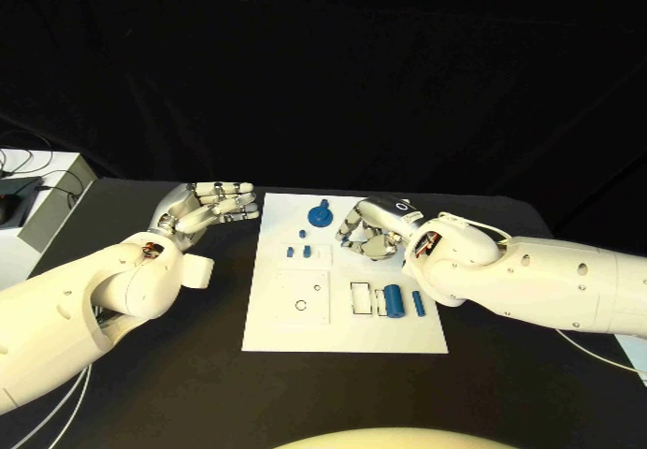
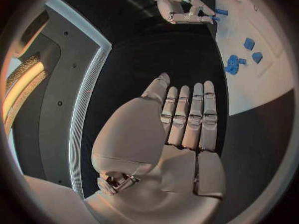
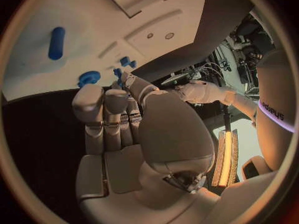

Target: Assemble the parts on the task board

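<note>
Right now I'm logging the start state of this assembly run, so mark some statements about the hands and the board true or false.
1. The left hand hangs over the black table, beside the task board. True.
2. The left hand grips a blue part. False: its fingers lie straight and hold nothing.
3. The right hand is above the task board. True.
4. The blue cylinder stands upright. False: it lies flat on the board.
5. The round blue part sits at the board's far end. True.

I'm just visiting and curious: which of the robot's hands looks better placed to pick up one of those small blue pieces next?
Probably the right hand: it hovers over the white task board beside the small blue parts. The left hand sits off the board, holding nothing.
</note>
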You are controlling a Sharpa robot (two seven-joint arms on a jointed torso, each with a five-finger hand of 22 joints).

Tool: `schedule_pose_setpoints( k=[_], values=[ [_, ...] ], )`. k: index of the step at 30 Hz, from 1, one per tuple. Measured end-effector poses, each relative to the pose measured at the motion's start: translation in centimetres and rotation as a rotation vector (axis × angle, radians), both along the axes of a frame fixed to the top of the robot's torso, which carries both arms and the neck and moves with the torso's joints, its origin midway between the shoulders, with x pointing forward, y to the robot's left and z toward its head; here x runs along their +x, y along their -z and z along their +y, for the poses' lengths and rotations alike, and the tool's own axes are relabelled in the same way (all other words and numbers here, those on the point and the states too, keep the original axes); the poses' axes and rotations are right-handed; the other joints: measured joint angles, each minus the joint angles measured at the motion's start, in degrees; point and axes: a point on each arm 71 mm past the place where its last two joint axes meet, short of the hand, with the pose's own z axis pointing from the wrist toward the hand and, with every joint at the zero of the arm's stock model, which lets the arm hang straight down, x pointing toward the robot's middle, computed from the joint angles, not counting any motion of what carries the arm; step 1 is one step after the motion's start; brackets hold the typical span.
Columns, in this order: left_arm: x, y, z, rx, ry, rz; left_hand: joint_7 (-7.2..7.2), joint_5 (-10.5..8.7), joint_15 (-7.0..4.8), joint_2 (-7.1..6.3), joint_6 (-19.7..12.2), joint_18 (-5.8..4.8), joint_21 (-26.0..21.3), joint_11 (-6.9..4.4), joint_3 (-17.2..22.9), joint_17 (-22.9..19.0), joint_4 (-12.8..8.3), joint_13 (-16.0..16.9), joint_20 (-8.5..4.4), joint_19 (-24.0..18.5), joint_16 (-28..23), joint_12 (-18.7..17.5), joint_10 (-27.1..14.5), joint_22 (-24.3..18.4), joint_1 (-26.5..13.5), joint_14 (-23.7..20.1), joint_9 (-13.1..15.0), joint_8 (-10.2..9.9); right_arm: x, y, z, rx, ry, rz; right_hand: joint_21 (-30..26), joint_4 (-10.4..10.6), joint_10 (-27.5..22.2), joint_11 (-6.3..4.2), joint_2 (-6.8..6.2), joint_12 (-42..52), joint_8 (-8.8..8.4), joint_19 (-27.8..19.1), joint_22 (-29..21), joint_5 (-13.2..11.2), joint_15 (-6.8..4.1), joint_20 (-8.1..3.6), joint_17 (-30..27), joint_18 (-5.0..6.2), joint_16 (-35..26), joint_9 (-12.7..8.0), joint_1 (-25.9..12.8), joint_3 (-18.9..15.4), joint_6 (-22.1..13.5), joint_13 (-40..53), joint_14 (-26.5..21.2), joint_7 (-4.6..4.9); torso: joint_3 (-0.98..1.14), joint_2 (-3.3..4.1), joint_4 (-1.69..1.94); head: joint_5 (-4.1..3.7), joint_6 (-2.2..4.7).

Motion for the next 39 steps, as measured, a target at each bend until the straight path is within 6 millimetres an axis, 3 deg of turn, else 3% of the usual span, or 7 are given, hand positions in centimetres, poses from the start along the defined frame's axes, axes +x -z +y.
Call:
schedule_pose_setpoints(
  k=[13, 23, 31, 39],
  values=[
    [0.0, 0.0, -0.4, 0.0, -0.008, 0.0, 0.51, 0.0, 0.01, 0.0, -0.52, -0.01, 0.0, 0.32, 0.16, 0.0, 0.16, 0.0, 0.2, -0.21, 0.0, 0.0, -0.32, 0.0, 0.0, -0.42, -0.06, 0.0, -2.8, 3.8, 4.3, -0.025, -0.113, 0.039, -0.26, 0.0, 0.0, 0.0, 0.0, -0.1, 0.0, 0.09, -0.01, 0.38, 0.01, -0.09, -0.21, -0.05, -0.01, -0.05, 0.0, -0.01, 0.0, 0.0, 0.0, 0.0, -0.08, -0.2, 0.06, 2.97, -0.91],
    [0.0, 0.1, -0.5, 0.0, -0.007, 0.001, 0.51, 0.0, 0.01, 0.0, -0.52, -0.01, 0.0, 0.32, 0.33, 0.0, -0.01, 0.0, 0.2, -0.21, 0.0, 0.0, -0.32, 0.01, 0.0, -0.41, -0.05, 0.0, -3.1, 5.0, 5.1, -0.048, -0.11, 0.037, -0.54, -0.27, 0.0, 0.0, 0.0, -0.1, 0.0, 0.09, -0.02, 0.88, 0.01, -0.08, -0.41, -0.08, -0.03, -0.05, 0.0, 0.22, 0.0, 0.0, 0.01, 0.0, -0.1, -0.18, 0.05, 4.54, -1.44],
    [0.0, 0.1, -0.4, 0.001, -0.009, 0.002, 0.51, 0.0, 0.01, 0.0, -0.52, -0.01, 0.0, 0.32, 0.33, 0.0, -0.01, 0.0, 0.2, -0.21, 0.0, 0.0, -0.31, 0.01, 0.0, -0.41, -0.05, 0.0, -3.3, 5.1, 5.4, -0.05, -0.107, 0.024, -0.54, -0.32, 0.0, 0.0, 0.0, -0.1, 0.0, 0.09, -0.03, 0.88, 0.01, -0.08, -0.41, -0.09, -0.03, -0.05, 0.0, 0.18, 0.0, 0.0, 0.01, 0.0, -0.1, -0.15, 0.04, 5.43, -1.94],
    [0.1, 0.1, -0.3, 0.002, -0.011, 0.003, 0.5, 0.0, 0.01, 0.0, -0.52, -0.02, 0.0, 0.46, 0.48, 0.0, -0.16, 0.0, 0.38, -0.39, 0.0, 0.0, -0.46, 0.01, 0.0, -0.41, -0.04, 0.0, -3.3, 5.2, 5.4, -0.053, -0.102, 0.004, -0.54, -0.48, 0.0, 0.0, 0.0, -0.1, 0.0, 0.1, -0.01, 0.87, 0.01, -0.08, -0.66, -0.14, 0.3, -0.05, 0.0, 0.33, 0.0, 0.0, 0.01, 0.0, -0.11, -0.15, 0.03, 5.7, -2.03]
  ],
)
